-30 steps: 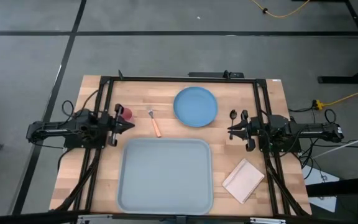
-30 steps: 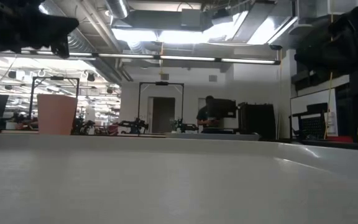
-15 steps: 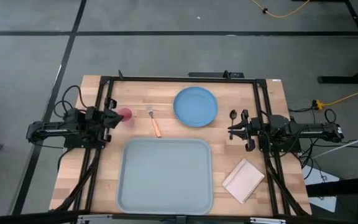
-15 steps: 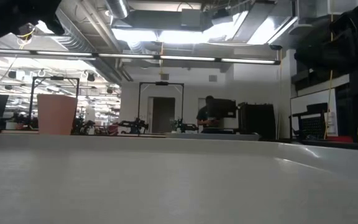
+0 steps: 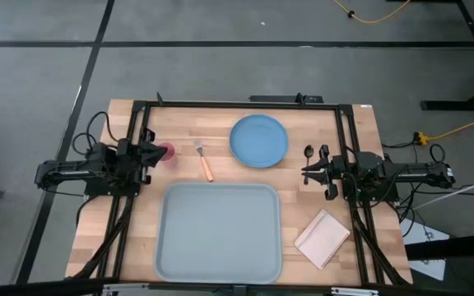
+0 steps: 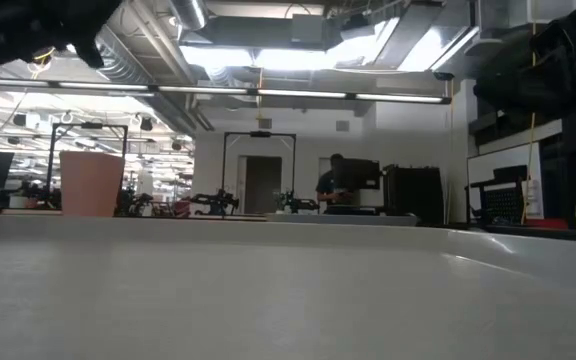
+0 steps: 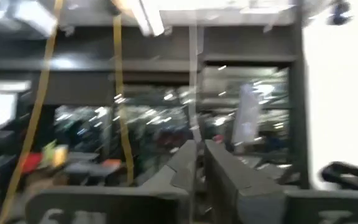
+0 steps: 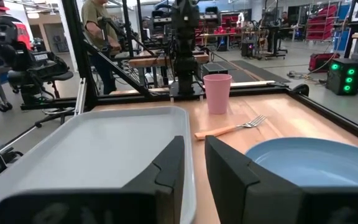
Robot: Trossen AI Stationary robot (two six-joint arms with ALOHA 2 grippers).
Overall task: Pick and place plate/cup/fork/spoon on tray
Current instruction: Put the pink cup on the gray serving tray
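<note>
The pink cup (image 5: 168,153) stands upright at the table's left, the orange-handled fork (image 5: 205,163) lies right of it, and the light-blue plate (image 5: 258,141) lies at the far middle. The small dark spoon (image 5: 308,153) lies just far of my right gripper (image 5: 306,173). The grey-blue tray (image 5: 218,232) fills the near middle. My left gripper (image 5: 153,153) is raised just left of the cup and tipped upward; its wrist view shows only the room past fingers a narrow gap apart (image 7: 200,163). My right gripper (image 8: 194,163) points level toward the table's left, narrowly open, with nothing between its fingers.
A small beige flat rectangle (image 5: 322,238) lies right of the tray near the front edge. Black frame rails (image 5: 220,104) run round the table. In the low view the tray's surface (image 6: 268,290) fills the foreground. People stand in the room beyond (image 8: 98,25).
My left gripper has drawn back from the near side of the cup toward the table's left and far edges and tipped its fingers upward, rising a little. The cup has stayed where it was. My right arm has kept still.
</note>
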